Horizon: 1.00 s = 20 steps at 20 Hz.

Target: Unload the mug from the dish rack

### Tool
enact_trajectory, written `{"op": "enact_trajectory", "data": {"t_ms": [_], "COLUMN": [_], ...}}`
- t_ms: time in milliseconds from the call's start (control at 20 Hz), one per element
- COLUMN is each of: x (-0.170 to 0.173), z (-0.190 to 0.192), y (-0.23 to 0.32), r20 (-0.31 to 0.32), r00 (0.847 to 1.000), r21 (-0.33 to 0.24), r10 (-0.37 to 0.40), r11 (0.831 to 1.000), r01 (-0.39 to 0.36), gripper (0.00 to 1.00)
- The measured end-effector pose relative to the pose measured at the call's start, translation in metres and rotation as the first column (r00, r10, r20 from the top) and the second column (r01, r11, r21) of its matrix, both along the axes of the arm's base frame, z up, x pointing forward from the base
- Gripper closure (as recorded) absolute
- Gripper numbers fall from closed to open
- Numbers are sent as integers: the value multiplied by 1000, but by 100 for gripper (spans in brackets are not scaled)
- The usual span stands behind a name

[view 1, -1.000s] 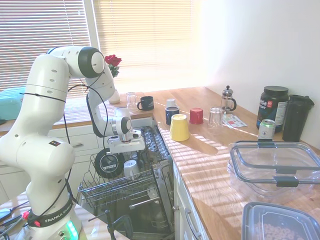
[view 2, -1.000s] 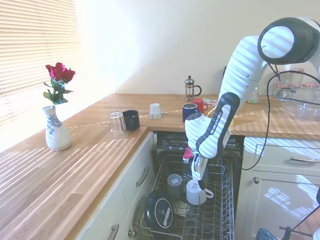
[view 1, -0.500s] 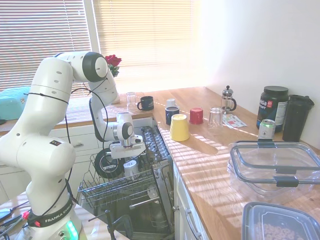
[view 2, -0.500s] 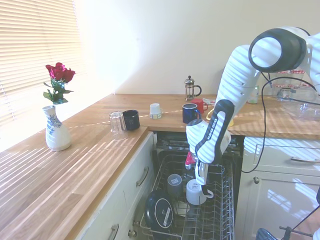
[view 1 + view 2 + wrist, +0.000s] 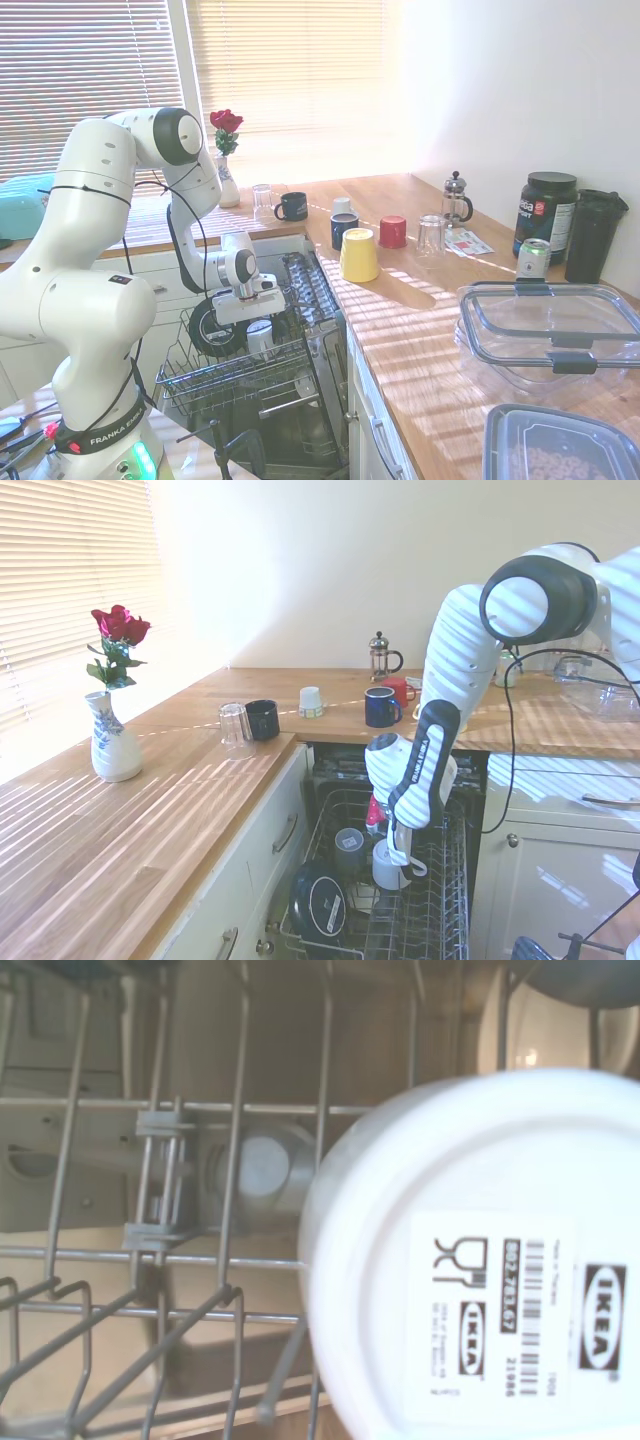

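White and glossy, the mug (image 5: 386, 865) sits upside down in the dish rack (image 5: 440, 920), directly beneath your gripper (image 5: 400, 855). The wrist view confirms it: the mug's base (image 5: 480, 1260), with its IKEA barcode sticker (image 5: 520, 1305), fills much of that picture, with wire tines and grid showing beside it.

You are at the approach-and-grasp step, and the mug is not yet lifted. The gripper looks to be at or right upon the mug's upturned base, but neither exterior view shows the fingers clearly enough, so you cannot tell how wide they stand. Settle that before you close.

To do this well, bring the fingers down on either side of the mug's wall rather than pressing on the base. The handle (image 5: 415, 866) sticks out on the side away from the grey cup (image 5: 348, 843), so keep your fingers off it. Once closed, lift straight up until the rim clears the tines, since a sideways pull would likely snag the wires. The grey cup and the dark round item (image 5: 322, 904) stand close beside the gripper in the rack; avoid brushing them.

Your arm reaches out over the open dishwasher, elbow high, with the forearm angled steeply downward and the wrist pointing almost straight into the rack.
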<state>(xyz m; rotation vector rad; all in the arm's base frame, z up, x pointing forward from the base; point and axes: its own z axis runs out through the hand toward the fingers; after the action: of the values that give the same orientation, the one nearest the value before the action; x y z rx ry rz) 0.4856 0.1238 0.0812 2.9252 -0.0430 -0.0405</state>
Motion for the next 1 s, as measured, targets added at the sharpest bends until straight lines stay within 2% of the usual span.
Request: {"op": "enact_trajectory", "data": {"t_ms": [550, 600, 800, 1000], "x": [6, 9, 23, 27], "z": [-16, -18, -30, -39], "y": [-25, -25, -22, -18], "r20": [-7, -6, 8, 33], "r00": [999, 999, 996, 995], "r21": [19, 21, 36, 53], "r10": [-37, -43, -85, -98], "r11": [999, 999, 996, 994], "r01": [37, 43, 85, 96], "gripper": [0, 100, 100, 100]}}
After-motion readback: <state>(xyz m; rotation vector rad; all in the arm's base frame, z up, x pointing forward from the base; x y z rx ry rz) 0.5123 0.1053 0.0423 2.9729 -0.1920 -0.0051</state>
